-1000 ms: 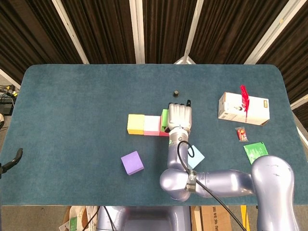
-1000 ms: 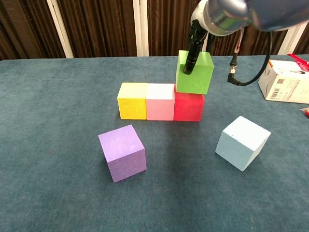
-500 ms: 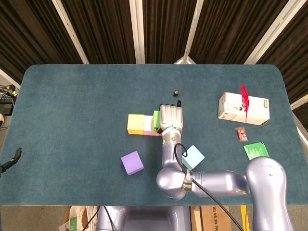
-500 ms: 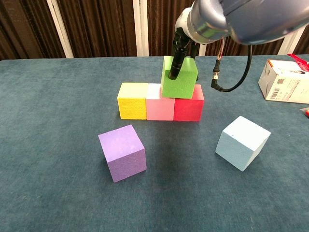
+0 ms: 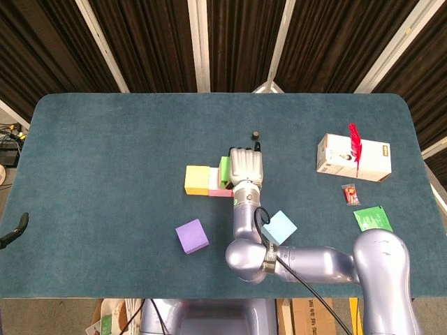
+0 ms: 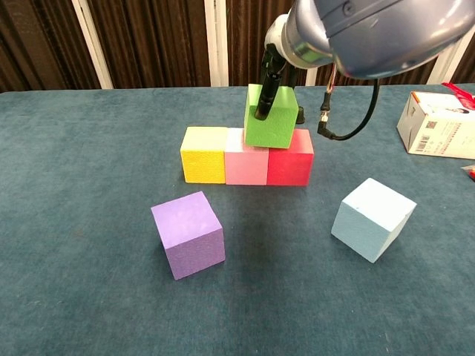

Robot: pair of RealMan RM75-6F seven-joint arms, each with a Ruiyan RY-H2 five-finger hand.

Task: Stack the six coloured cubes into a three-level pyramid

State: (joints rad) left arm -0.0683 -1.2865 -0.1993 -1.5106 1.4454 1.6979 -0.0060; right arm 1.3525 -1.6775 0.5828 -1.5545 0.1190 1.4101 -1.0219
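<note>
A blue table (image 5: 105,160) is seen. A yellow cube (image 6: 204,153), pink cube (image 6: 246,165) and red cube (image 6: 290,166) are lined up under the right hand (image 5: 245,167); a purple cube (image 6: 188,233) and pale blue cube (image 6: 372,218) are set nearer the robot.

We count six cubes, one of each colour: yellow cube (image 6: 204,153), pink cube (image 6: 246,162), red cube (image 6: 292,162), green cube (image 6: 272,119), purple cube (image 6: 188,233) and light blue cube (image 6: 372,218). We also record one white box (image 5: 353,158), one green packet (image 5: 371,219) and one small red packet (image 5: 350,194).

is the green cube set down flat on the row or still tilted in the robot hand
Tilted. In the chest view the green cube leans over the pink and red cubes, gripped by the right robot hand.
</note>
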